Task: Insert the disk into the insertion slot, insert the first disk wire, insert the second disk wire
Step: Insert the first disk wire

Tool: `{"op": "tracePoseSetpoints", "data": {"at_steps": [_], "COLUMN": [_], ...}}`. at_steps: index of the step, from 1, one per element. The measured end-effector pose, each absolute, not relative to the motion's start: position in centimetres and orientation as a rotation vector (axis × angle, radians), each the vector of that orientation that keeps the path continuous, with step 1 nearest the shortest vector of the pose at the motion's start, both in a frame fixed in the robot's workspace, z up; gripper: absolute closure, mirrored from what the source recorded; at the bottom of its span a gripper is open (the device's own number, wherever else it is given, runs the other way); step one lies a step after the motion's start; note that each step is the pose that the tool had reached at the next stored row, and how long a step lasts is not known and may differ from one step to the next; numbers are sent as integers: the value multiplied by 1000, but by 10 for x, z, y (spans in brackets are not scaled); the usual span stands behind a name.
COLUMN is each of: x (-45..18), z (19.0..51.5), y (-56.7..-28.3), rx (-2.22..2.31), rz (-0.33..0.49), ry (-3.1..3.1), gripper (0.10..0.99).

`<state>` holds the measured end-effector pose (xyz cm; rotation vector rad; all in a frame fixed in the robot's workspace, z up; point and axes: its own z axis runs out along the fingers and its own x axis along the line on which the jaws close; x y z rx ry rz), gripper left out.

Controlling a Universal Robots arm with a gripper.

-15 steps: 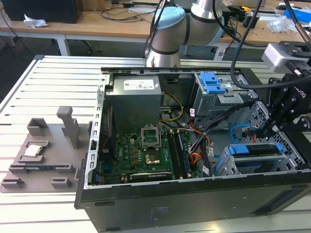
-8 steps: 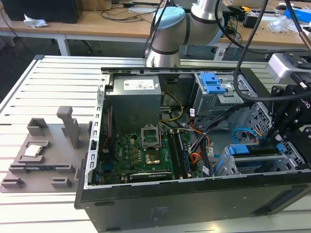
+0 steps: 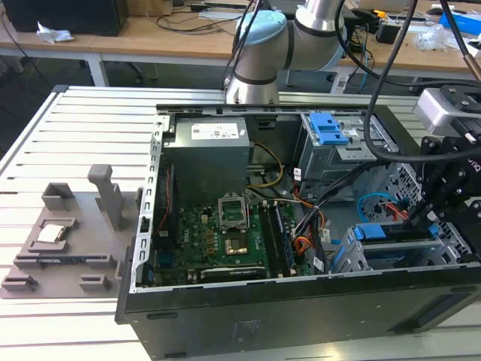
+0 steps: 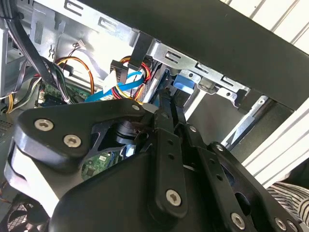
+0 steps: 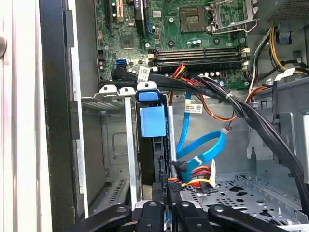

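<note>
Disk shows edge-on in the first wrist view, a dark slab with a bright blue carrier capping one end; it stands inside the insertion slot, a silver sheet-metal cage with slotted walls, and its blue tab sits about level with the cage's rim; in the exterior view the disk lies at the exterior view's right, in a corner of the open computer case, with blue framing along the cage's upper edge; the gripper is in line with the disk's narrow edge and just beside it, its black fingers drawn nearly together with only a thin gap between them; a black connector trailing red, yellow and black wires lies near the fingertips and the disk's edge; whether the fingers pinch that connector cannot be told; a flat blue cable loops just beside the disk, above the perforated case floor.
</note>
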<state>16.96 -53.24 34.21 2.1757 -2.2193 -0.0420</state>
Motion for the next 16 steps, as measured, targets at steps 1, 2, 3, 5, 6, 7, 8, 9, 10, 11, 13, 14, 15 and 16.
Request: {"op": "tracePoseSetpoints", "data": {"at_steps": [1, 2, 3, 5, 6, 7, 8, 9, 10, 11, 13, 14, 15, 16], "x": [170, 170, 170, 170, 170, 170, 170, 170, 170, 170, 170, 170, 170, 170], "z": [341, 340, 339, 337, 337, 337, 337, 337, 337, 337, 343, 350, 358, 364], "y": [-532, -532, -532, -532, -532, -532, -532, -532, -532, -532, -532, -532, -532, -531], "rx": [2175, 2172, 2170, 2170, 2170, 2170, 2170, 2170, 2170, 2170, 2169, 2170, 2169, 2169], "rz": [-42, -42, -42, -41, -42, -42, -42, -44, -43, -42, -42, -42, -42, -42], "ry": [-2220, -2223, -2225, -2225, -2225, -2225, -2225, -2226, -2226, -2225, -2225, -2225, -2225, -2225], "gripper": [922, 922, 922, 922, 922, 922, 922, 922, 910, 910, 847, 847, 847, 847]}}
